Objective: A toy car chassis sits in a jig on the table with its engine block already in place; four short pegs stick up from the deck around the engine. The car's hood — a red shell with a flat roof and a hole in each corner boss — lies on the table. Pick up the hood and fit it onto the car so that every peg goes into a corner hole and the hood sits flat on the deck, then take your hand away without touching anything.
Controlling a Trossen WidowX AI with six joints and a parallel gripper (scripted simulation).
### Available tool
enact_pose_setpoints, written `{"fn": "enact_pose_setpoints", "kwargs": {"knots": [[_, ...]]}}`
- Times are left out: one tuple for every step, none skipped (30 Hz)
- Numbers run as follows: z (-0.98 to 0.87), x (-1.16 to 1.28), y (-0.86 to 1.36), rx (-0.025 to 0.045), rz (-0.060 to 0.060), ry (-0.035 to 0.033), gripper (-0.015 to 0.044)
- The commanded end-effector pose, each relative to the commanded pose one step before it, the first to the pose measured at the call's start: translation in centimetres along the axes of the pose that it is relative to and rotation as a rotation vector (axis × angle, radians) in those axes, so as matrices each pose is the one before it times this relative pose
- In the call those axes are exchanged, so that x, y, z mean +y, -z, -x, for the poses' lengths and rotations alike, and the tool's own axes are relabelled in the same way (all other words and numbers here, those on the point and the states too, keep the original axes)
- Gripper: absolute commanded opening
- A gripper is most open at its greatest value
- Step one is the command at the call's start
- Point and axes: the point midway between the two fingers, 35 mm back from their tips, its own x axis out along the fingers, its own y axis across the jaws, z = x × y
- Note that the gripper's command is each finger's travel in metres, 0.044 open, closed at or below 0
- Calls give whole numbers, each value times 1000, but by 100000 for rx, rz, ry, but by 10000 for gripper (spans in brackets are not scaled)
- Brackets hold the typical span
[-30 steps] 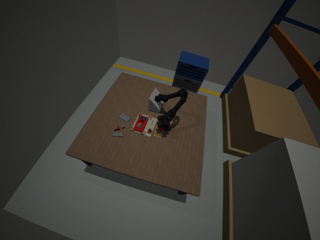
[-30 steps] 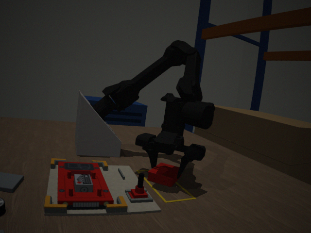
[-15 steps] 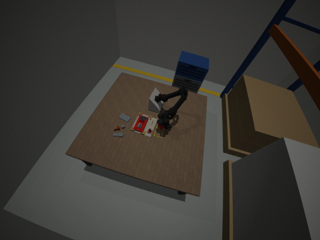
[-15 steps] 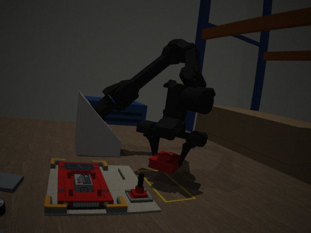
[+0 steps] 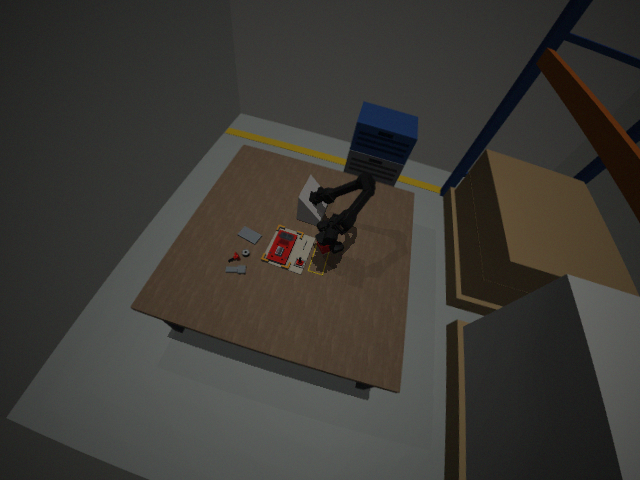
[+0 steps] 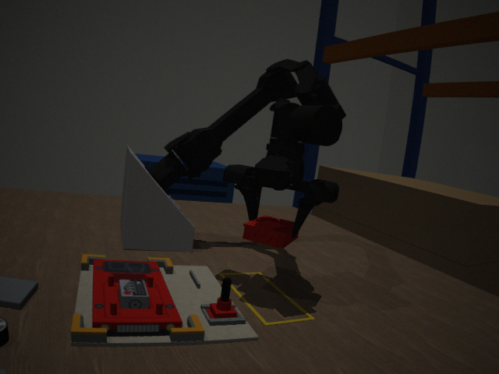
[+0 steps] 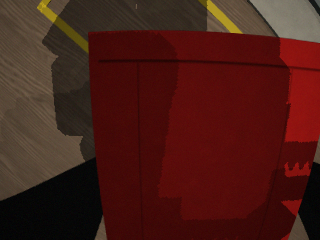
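The red hood [image 6: 269, 232] [image 7: 225, 135] [image 5: 323, 248] hangs in the air above the table near the yellow outline, its roof toward the wrist camera. My gripper [image 6: 275, 228] is shut on the hood, one finger at each side; its lower edges and corner holes are hidden. The red chassis [image 6: 98, 298] [image 5: 273, 249] sits in the jig with yellow corner brackets. The grey engine block [image 6: 133, 294] [image 5: 279, 250] stands on its deck, with four short red pegs around it. The chassis is to the left of the gripper in the top and exterior views.
A red stand with a black upright post [image 6: 225, 290] [image 5: 299, 261] is on the jig board between chassis and hood. A grey wedge-shaped block [image 6: 153, 217] stands behind the board. A grey plate [image 5: 249, 235], a wheel [image 5: 246, 253] and small parts lie left of it.
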Motion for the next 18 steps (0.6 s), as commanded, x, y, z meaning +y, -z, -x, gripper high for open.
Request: {"fn": "enact_pose_setpoints", "kwargs": {"knots": [[866,246,86,77,887,-866,0],[0,0,0,0,0,0,0],[0,0,0,0,0,0,0],[-398,-213,-111,-237,-643,690,0],[7,-3,-102,-40,350,13,0],[11,-6,-170,-66,584,22,0],[15,-12,-239,-91,817,31,0],[19,-21,-307,-113,1051,40,0],[23,-34,-376,-133,1282,48,0],[25,-50,-414,-141,1414,53,0],[25,-62,-415,-134,1416,52,0],[25,-75,-415,-128,1416,51,0],[24,-87,-414,-122,1416,50,0],[43,-98,-443,-322,1500,24,0],[42,-112,-442,-317,1500,29,0],[41,-126,-440,-312,1500,34,0],[40,-140,-437,-306,1499,39,0],[39,-153,-434,-301,1499,44,0]]}}
